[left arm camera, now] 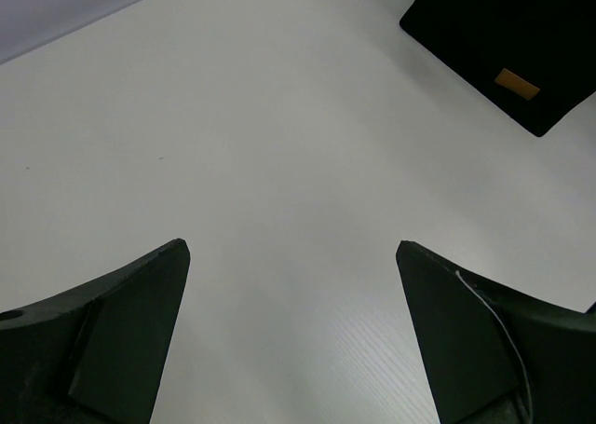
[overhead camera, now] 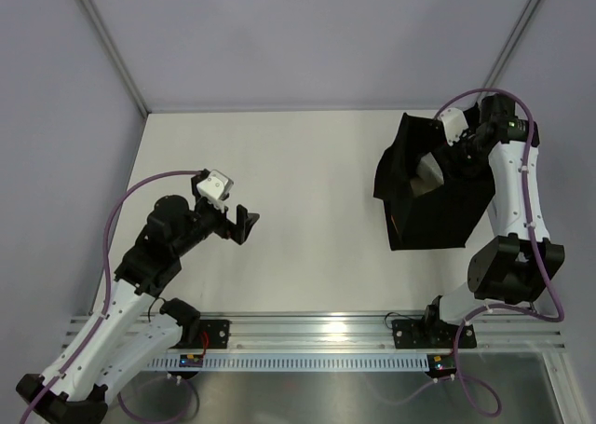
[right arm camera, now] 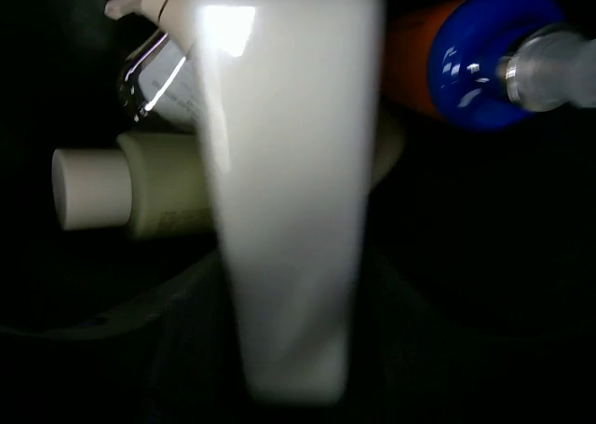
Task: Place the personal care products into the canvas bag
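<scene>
The black canvas bag (overhead camera: 430,200) lies at the right of the table, its mouth facing the right arm. My right gripper (overhead camera: 453,152) reaches into that mouth. In the right wrist view a tan pump bottle (right arm camera: 289,182) fills the middle, between my opening dark fingers, which barely show. Inside the bag lie an olive-green bottle with a cream cap (right arm camera: 149,186), a clear bottle (right arm camera: 158,79) and an orange bottle with a blue cap (right arm camera: 466,56). My left gripper (overhead camera: 245,225) is open and empty over bare table; it also shows in the left wrist view (left arm camera: 291,256).
The left wrist view shows a corner of the bag (left arm camera: 484,23) with its orange-brown tag (left arm camera: 517,84) at the upper right. Grey walls (overhead camera: 307,33) close the table at the back and sides. A metal rail (overhead camera: 317,335) runs along the near edge.
</scene>
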`<state>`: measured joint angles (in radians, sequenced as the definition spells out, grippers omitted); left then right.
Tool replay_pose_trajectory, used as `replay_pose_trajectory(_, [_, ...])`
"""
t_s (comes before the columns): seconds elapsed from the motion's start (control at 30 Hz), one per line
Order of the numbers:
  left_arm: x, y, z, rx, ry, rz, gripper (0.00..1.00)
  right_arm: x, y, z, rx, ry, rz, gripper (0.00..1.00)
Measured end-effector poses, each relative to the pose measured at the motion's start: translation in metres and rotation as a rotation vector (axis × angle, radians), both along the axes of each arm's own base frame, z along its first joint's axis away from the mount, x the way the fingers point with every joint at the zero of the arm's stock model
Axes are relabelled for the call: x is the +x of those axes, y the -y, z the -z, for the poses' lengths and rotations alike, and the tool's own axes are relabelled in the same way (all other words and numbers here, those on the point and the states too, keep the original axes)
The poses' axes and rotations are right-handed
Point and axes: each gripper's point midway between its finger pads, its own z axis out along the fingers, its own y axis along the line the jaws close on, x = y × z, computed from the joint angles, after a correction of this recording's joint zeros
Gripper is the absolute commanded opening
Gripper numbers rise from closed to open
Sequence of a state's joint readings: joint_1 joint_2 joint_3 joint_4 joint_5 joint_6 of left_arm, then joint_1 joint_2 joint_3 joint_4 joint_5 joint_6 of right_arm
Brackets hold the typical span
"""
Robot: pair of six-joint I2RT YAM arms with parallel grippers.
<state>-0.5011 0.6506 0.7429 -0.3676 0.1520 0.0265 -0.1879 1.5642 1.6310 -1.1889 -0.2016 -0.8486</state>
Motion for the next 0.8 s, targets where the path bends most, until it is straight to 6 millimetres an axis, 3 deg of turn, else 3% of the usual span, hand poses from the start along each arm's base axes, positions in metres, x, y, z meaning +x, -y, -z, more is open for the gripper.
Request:
replay_pose_trajectory(0.07, [0.000,0.000,0.000,0.000,0.000,0.000,0.99,0.003,0.000,-0.007,-0.001,0.036,0.009,0.80])
replay_pose_trajectory(0.23, [0.000,-0.001,0.000,0.002,0.000,-0.003,0.99,0.002,-0.006,-0.028,0.029,0.110,0.031,0.86])
replay_pose_trajectory(0.33, [0.000,-0.001,0.000,0.002,0.000,-0.004,0.99,0.000,-0.014,-0.051,0.070,0.172,0.052,0.99])
replay_pose_trajectory(0.43, [0.000,-0.001,0.000,0.002,0.000,-0.005,0.99,-0.005,-0.027,-0.084,0.140,0.265,0.070,1.00])
replay_pose_trajectory(0.67, [0.001,-0.002,0.000,0.005,0.001,-0.015,0.99,-0.048,-0.060,-0.182,0.363,0.598,0.197,0.99])
replay_pose_trajectory(0.8, [0.003,-0.004,0.001,0.008,0.002,-0.025,0.99,-0.088,-0.072,-0.209,0.470,0.762,0.263,1.00])
